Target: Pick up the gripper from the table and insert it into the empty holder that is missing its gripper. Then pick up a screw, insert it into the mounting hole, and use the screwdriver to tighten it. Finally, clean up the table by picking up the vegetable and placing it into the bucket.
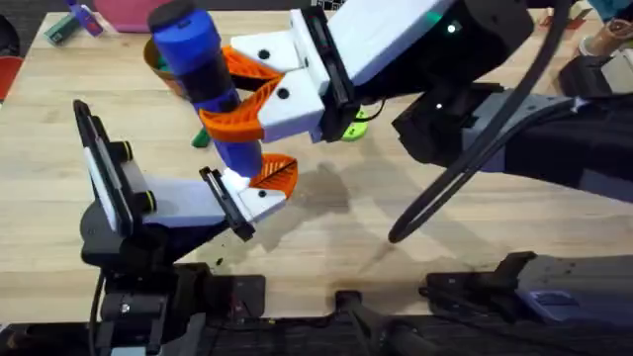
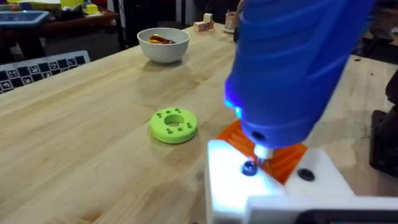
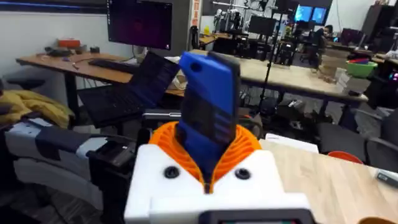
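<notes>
On the right gripper, fingers closed firmly on the blue screwdriver, orange pads either side of its body, tool held upright and leaning a little. Just below, presses the bit onto a screw in the white-and-orange gripper piece at the end of the left arm. The left gripper stands closed. Judging from this: gripper piece already seated in its holder, screw already in the mounting hole, tightening in hand; cleanup with the vegetable not yet done, by all appearances. Cannot pick out the vegetable or the bucket with any certainty. From overhead, gives both arms meeting over the counter but hides the bit's tip behind the tool. From the left wrist, shows the tip on the screw head, a second dark hole beside it, a green ring lying apart on the counter, and farther off a white bowl with red and yellow contents. From the right wrist, shows the grip itself and the room behind.
</notes>
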